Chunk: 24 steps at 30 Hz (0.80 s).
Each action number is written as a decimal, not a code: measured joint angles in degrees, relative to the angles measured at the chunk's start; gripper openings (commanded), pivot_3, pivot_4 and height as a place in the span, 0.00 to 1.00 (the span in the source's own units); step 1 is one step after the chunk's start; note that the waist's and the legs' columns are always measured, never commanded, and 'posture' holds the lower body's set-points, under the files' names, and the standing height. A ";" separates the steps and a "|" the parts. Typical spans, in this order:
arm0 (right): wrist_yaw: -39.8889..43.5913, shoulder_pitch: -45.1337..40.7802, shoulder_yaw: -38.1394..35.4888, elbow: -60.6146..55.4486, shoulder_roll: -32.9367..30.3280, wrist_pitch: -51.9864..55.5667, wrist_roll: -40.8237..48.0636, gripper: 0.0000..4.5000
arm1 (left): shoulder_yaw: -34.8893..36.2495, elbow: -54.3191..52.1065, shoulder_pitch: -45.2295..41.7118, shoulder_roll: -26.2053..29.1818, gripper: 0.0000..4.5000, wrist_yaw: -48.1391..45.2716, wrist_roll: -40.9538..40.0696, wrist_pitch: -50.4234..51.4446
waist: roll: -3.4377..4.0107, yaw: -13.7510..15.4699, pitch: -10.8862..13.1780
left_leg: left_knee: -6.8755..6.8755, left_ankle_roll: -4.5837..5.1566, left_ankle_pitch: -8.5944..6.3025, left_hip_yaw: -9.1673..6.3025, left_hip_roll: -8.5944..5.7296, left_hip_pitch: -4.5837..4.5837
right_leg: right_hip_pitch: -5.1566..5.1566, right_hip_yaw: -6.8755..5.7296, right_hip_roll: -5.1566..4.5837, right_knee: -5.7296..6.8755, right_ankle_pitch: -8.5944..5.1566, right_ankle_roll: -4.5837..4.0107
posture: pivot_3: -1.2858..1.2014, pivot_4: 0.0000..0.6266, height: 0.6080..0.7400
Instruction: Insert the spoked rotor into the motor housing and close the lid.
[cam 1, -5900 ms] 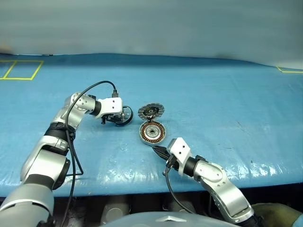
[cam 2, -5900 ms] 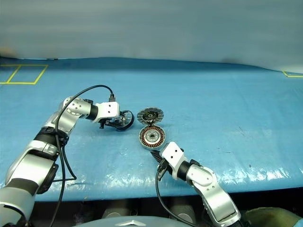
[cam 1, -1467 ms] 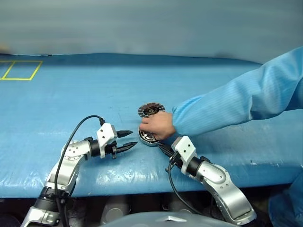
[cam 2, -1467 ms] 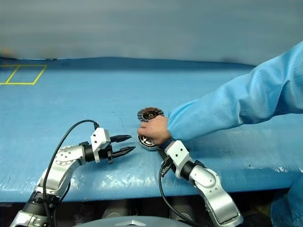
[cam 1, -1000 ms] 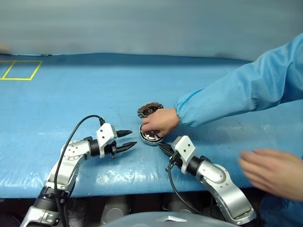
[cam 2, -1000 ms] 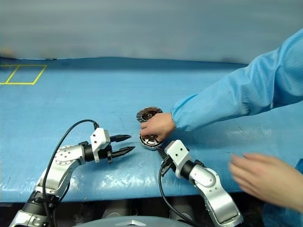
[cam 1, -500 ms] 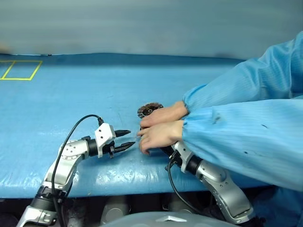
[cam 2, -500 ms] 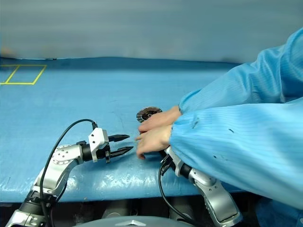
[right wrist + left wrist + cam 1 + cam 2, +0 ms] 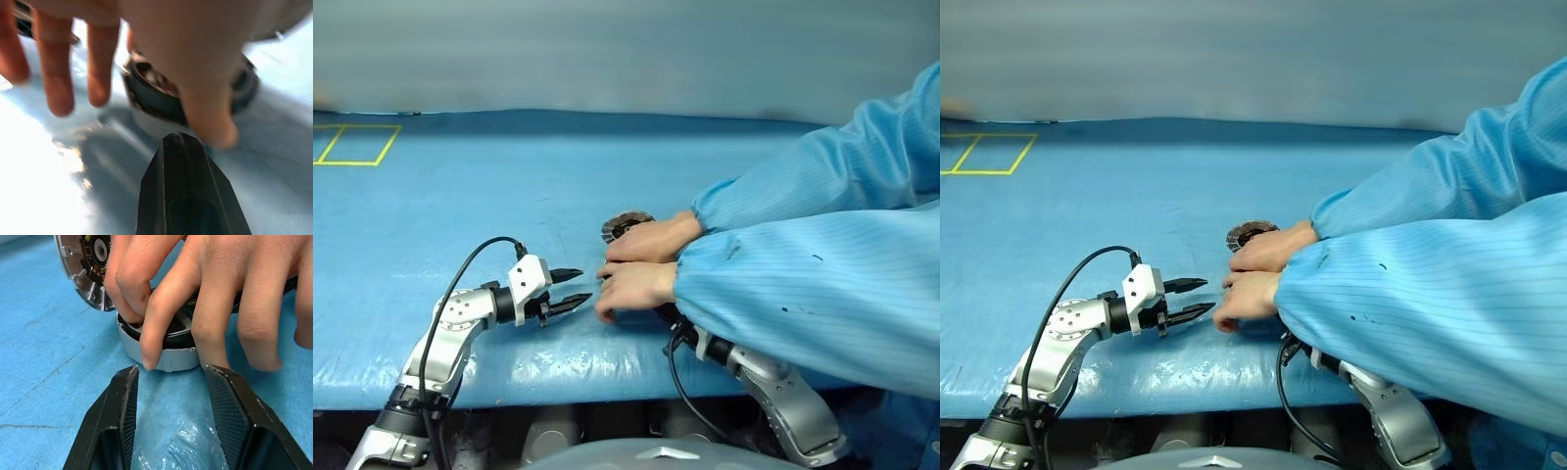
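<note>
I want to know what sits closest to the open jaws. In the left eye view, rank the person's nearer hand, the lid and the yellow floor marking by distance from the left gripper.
From the left gripper:
1. Person's nearer hand, just beyond the jaws, over the motor housing.
2. Lid, tilted up behind the hands.
3. Yellow floor marking, far corner on the robot's left.

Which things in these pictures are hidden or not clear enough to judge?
- Inside of the motor housing: in the left wrist view the person's hands cover it, so whether the spoked rotor is seated cannot be told.
- The lid: in the left eye view a hand hides most of it.
- Right gripper: the sleeve hides it in the eye views.
- Housing in the right wrist view: blurred behind fingers.
</note>
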 measured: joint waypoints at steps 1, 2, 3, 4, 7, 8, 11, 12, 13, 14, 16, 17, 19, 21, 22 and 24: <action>-0.07 0.66 -0.47 -0.11 -0.12 0.00 0.15 0.00 | 0.00 0.00 0.00 0.01 0.51 0.00 -0.01 0.00 | 0.00 -0.01 0.00 | 0.00 0.00 0.00 0.00 0.00 0.00 | 0.01 0.00 0.00 0.01 0.00 0.00 | 0.52 0.24 1.00; -0.14 1.34 -0.99 -0.30 -0.18 0.00 0.24 0.00 | 0.00 0.01 0.00 0.02 0.51 -0.01 0.00 0.00 | 0.00 -0.01 0.00 | 0.00 0.00 0.00 0.00 0.01 0.00 | 0.01 0.00 0.01 0.01 0.00 0.00 | 0.52 0.24 1.00; -0.19 1.73 -1.40 -0.40 -0.19 0.00 0.29 0.00 | 0.00 0.02 -0.04 0.02 0.51 -0.02 0.00 0.01 | 0.00 -0.05 0.00 | 0.00 0.00 0.00 0.01 0.02 0.01 | 0.00 0.00 0.01 0.01 0.00 0.00 | 0.52 0.24 1.00; -0.26 2.15 -1.84 -0.62 -0.19 0.00 0.34 0.00 | 0.00 0.05 -0.15 0.02 0.51 -0.04 0.00 0.01 | 0.00 -0.07 0.00 | 0.00 0.00 0.00 0.01 0.02 0.01 | 0.01 0.00 0.01 0.01 0.00 0.00 | 0.52 0.24 1.00; -0.44 2.52 -2.11 -1.00 -0.13 0.00 0.35 0.00 | 0.00 0.72 -0.42 0.03 0.51 -0.06 0.01 0.01 | 0.01 -0.10 0.00 | 0.00 0.00 0.00 0.01 0.02 0.03 | -0.02 0.00 0.01 0.01 0.00 0.00 | 0.52 0.24 1.00; -0.50 2.54 -2.11 -1.02 -0.06 0.00 0.34 0.00 | 0.00 0.96 -0.44 0.03 0.51 -0.08 0.01 0.01 | 0.00 -0.09 0.00 | 0.00 0.00 0.00 0.01 0.02 0.03 | -0.02 0.00 0.01 0.01 -0.01 0.01 | 0.52 0.24 1.00; -0.89 2.54 -2.10 -1.02 0.34 0.00 0.33 0.00 | 0.00 1.42 -0.69 0.02 0.51 -0.08 0.05 0.01 | 0.00 -0.06 0.00 | 0.00 0.00 0.00 0.01 0.02 0.00 | -0.03 0.00 0.00 0.00 0.00 0.00 | 0.52 0.24 1.00; -1.09 2.52 -2.09 -1.02 0.38 0.00 0.30 0.00 | 0.00 1.42 -0.82 0.01 0.51 -0.08 0.05 0.01 | 0.00 -0.06 0.00 | 0.00 0.00 0.00 0.01 0.02 0.00 | -0.03 0.00 0.00 0.00 0.00 0.00 | 0.52 0.24 1.00; -1.16 2.48 -2.08 -1.02 0.42 0.00 0.30 0.00 | 0.00 1.42 -0.95 0.01 0.51 -0.09 0.05 0.01 | 0.00 -0.06 0.00 | 0.00 0.00 0.00 0.01 0.02 0.00 | -0.02 0.00 0.00 0.00 0.00 0.00 | 0.52 0.24 1.00; -1.19 2.35 -2.05 -1.02 0.49 0.00 0.30 0.00 | 0.00 1.42 -1.08 0.00 0.51 -0.09 0.05 0.01 | 0.01 -0.05 0.00 | 0.00 0.00 0.00 0.01 0.02 0.00 | -0.02 0.00 0.00 0.00 0.00 0.00 | 0.52 0.24 1.00; -1.23 2.16 -1.96 -1.02 0.70 0.00 0.28 0.00 | -0.01 1.42 -1.23 -0.03 0.51 -0.09 0.05 0.02 | 0.01 -0.06 0.00 | -0.01 0.00 0.00 0.01 0.02 0.00 | -0.02 0.00 0.00 0.00 0.00 0.00 | 0.52 0.24 1.00; -1.24 2.15 -1.90 -1.02 0.82 0.00 0.27 0.00 | -0.01 1.42 -1.25 -0.04 0.51 -0.09 0.05 0.02 | 0.01 -0.06 0.00 | -0.01 0.00 0.00 0.01 0.02 0.00 | -0.03 0.00 0.00 0.00 -0.01 0.00 | 0.52 0.24 1.00; -1.25 2.14 -1.84 -0.97 0.88 0.00 0.18 0.00 | -0.01 1.42 -1.26 -0.04 0.51 -0.09 0.05 0.05 | 0.01 -0.07 0.01 | -0.01 0.00 0.00 0.01 0.02 0.00 | -0.03 0.00 0.00 0.00 -0.01 0.00 | 0.52 0.24 1.00; -1.25 2.11 -1.82 -0.93 0.94 0.00 0.11 0.00 | -0.01 1.42 -1.26 -0.04 0.51 -0.08 0.05 0.05 | 0.01 -0.08 0.01 | -0.01 0.00 0.00 0.01 0.02 0.00 | -0.03 0.00 0.00 0.00 -0.01 0.00 | 0.52 0.24 1.00; -1.24 2.06 -1.80 -0.92 1.01 0.00 0.11 0.00 | -0.01 1.42 -1.26 -0.04 0.51 -0.08 0.05 0.06 | 0.02 -0.08 0.01 | -0.01 0.00 0.00 0.01 0.02 0.00 | -0.03 0.00 0.00 0.01 -0.01 0.00 | 0.52 0.24 1.00; -1.24 1.85 -1.77 -0.91 1.11 0.00 0.11 0.00 | -0.01 1.42 -1.25 -0.06 0.51 -0.07 0.05 0.10 | 0.02 -0.08 0.01 | -0.01 0.00 0.00 0.01 0.02 0.01 | -0.04 0.00 0.00 0.01 -0.01 0.00 | 0.52 0.24 1.00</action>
